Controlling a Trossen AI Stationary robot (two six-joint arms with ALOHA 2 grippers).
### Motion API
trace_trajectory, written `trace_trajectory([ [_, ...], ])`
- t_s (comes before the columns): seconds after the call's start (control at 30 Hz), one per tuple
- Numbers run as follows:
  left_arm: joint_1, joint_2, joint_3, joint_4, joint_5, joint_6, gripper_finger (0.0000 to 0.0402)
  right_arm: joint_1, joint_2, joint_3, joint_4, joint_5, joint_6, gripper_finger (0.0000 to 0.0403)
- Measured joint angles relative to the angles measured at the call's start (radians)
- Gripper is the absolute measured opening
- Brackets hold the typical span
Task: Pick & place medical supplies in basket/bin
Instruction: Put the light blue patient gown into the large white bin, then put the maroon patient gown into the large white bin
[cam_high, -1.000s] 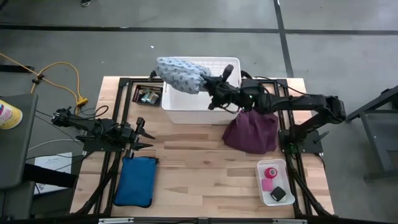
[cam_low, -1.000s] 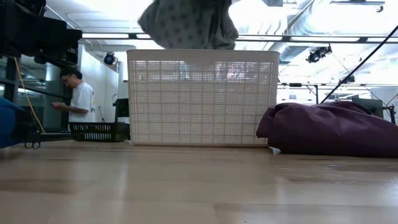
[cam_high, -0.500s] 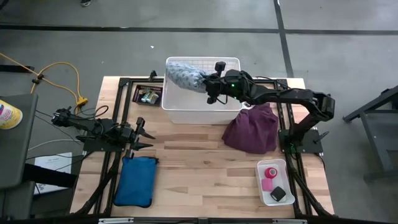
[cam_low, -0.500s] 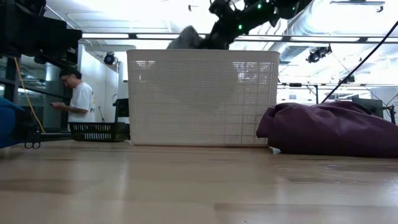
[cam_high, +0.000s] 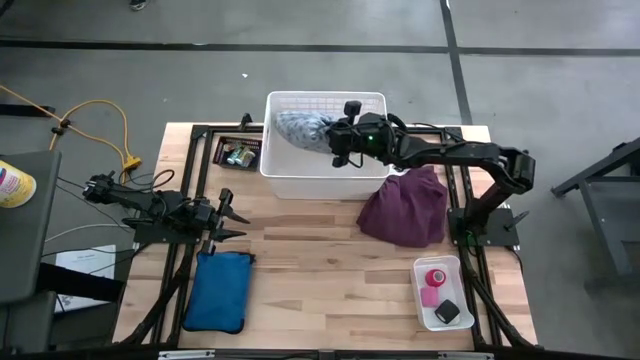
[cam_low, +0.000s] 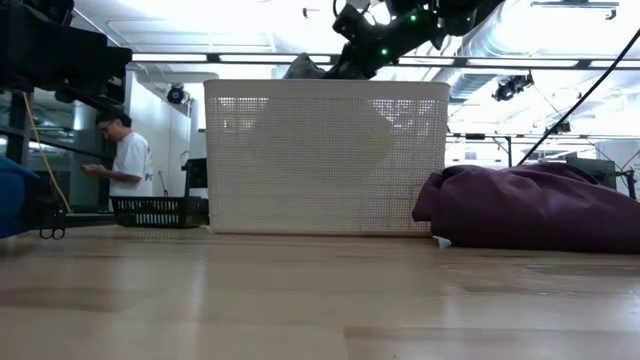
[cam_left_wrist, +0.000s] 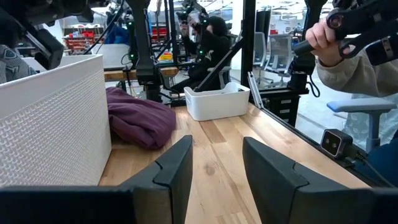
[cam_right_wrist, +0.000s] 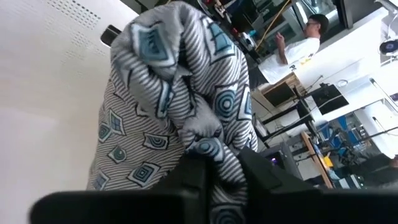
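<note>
The grey patterned cloth (cam_high: 302, 130) is bunched up inside the white mesh basket (cam_high: 322, 184) at the table's far side. Its top shows just above the rim (cam_low: 303, 68) in the low view. My right gripper (cam_high: 337, 141) reaches over the basket and is shut on this cloth (cam_right_wrist: 168, 106). The purple cloth (cam_high: 405, 207) lies heaped on the table, right of the basket. The pink tape roll (cam_high: 436, 277) and the small black block (cam_high: 448, 312) sit in a small white tray (cam_high: 424, 268). My left gripper (cam_high: 236, 214) waits open at the table's left. My right gripper pinches a gathered bunch of the grey patterned cloth (cam_right_wrist: 208, 146) between its two fingers (cam_right_wrist: 194, 177), several layers together. It comes slanting down from the table's right. The cloth hangs past the fingers inside the basket. Whether it touches the basket floor I cannot tell.
A blue pouch (cam_high: 218, 290) lies at the near left, just below the left gripper. A dark tray with small items (cam_high: 238, 153) sits left of the basket. Bare wood lies between the pouch and the white tray. People show beyond the table (cam_low: 125, 160).
My right gripper has gone down and a little toward the far edge, still shut on the grey patterned cloth. A second ago the cloth hung above the basket's left rim. It has since sunk inside the basket, with only its top above the rim.
</note>
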Motion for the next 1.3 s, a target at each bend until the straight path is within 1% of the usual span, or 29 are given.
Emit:
trace_trajectory([
  [0.17,0.0,0.0,0.0,0.0,0.0,0.0,0.0135,0.0,-0.001,0.0,0.004,0.003,0.028,0.011],
  [0.3,0.0,0.0,0.0,0.0,0.0,0.0,0.0135,0.0,-0.002,0.0,0.002,0.035,0.05,0.0152],
  [0.47,0.0,0.0,0.0,0.0,0.0,0.0,0.0135,0.0,-0.002,0.0,-0.007,0.038,0.056,0.0184],
  [0.57,0.0,0.0,0.0,0.0,0.0,0.0,0.0135,0.001,-0.002,0.0,-0.011,0.038,0.056,0.0191],
  [0.77,0.0,0.0,0.0,0.0,0.0,0.0,0.0135,0.005,-0.002,0.0,-0.011,0.038,0.055,0.0192],
  [0.87,0.0,0.0,0.0,0.0,0.0,0.0,0.0135,0.017,-0.007,0.0,0.005,0.052,0.029,0.0193],
  [1.03,0.0,0.0,0.0,0.0,0.0,0.0,0.0135,0.072,-0.056,0.0,0.079,0.152,-0.098,0.0193],
  [1.17,0.0,0.0,0.0,0.0,0.0,0.0,0.0135,0.137,-0.13,0.0,0.093,0.23,-0.19,0.0193],
  [1.3,0.0,0.0,0.0,0.0,0.0,0.0,0.0135,0.214,-0.204,0.0,0.07,0.312,-0.232,0.0193],
])
